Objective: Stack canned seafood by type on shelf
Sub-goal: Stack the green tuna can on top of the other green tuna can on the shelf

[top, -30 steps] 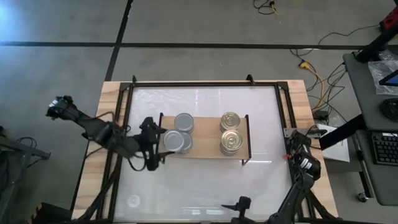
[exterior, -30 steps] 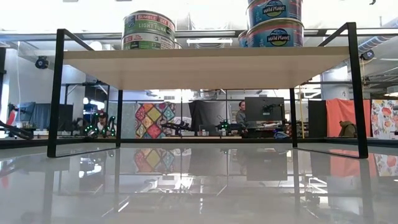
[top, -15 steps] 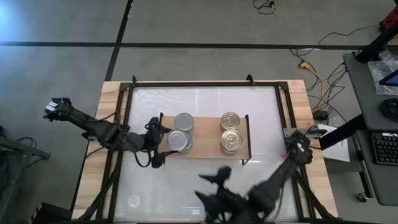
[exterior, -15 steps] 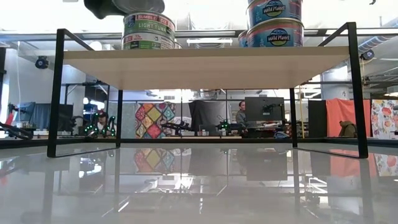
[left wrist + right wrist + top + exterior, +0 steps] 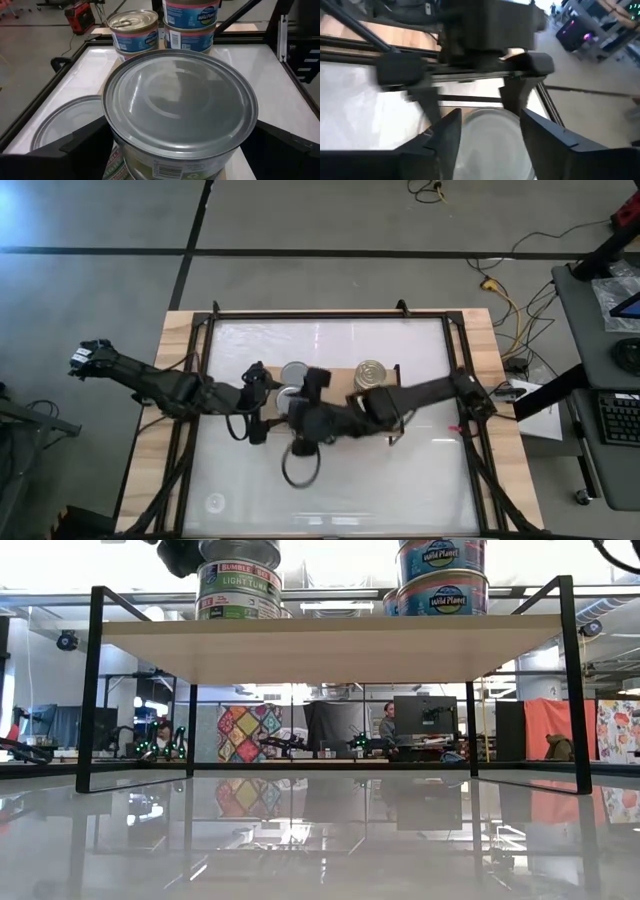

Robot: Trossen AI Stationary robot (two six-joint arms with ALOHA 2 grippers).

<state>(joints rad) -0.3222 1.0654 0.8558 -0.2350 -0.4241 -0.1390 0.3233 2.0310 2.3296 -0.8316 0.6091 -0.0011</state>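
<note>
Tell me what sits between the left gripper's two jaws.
In the left wrist view, the silver-topped tuna can fills the space between the left gripper's jaws, sitting on top of another can.
</note>
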